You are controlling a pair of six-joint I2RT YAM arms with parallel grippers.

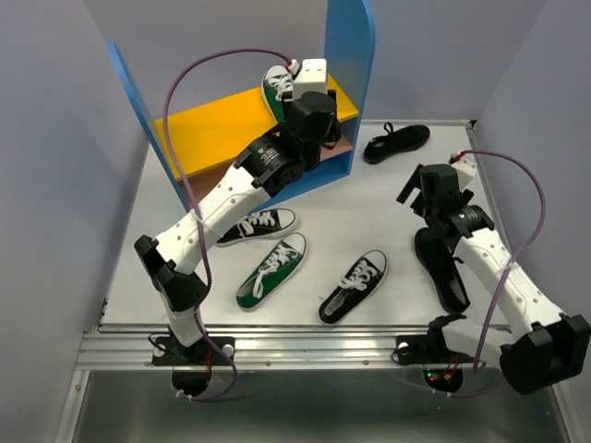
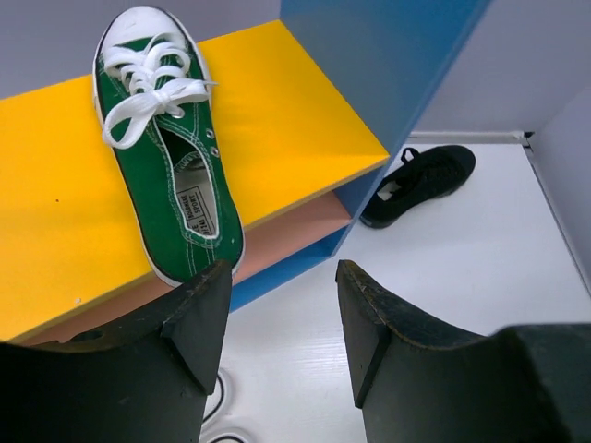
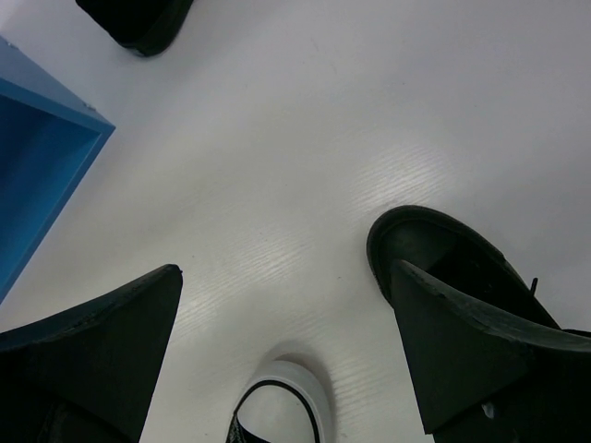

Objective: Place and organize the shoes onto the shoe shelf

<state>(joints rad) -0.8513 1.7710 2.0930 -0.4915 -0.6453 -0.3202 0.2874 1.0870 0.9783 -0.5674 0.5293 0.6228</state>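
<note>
- One green sneaker (image 2: 166, 157) is lying on the yellow upper board (image 2: 277, 120) of the shoe shelf (image 1: 351, 55), just ahead of the left jaws and toward their left side. Its heel is nearest them and its toe is pointing away.
- The left jaws are standing partly apart, with nothing between them and nothing in their grip.
- The right jaws are gaping wide over the bench (image 3: 305, 138), holding nothing. An all-black shoe (image 3: 434, 249) is lying just beyond the right-hand jaw and is partly hidden by it.
- Five shoes are waiting on the bench, all well away from the left jaws. They are a second green sneaker (image 1: 272, 270), a black laced sneaker (image 1: 261, 224), another black laced sneaker (image 1: 354, 287), a far all-black shoe (image 1: 397, 141) beside the shelf, and the one by the right jaws.
- I am judging the task as barely begun, with one shoe placed and five remaining.
- The overhead view is giving the full count of shoes, which neither wrist view is offering.
- The left wrist view is showing the empty gap between the jaws and how the sneaker is sitting on the board, where the arm is blocking much of the overhead view.
- The right wrist view is showing a white toe cap (image 3: 282, 392) low between its jaws. I cannot tell whose it is.
</note>
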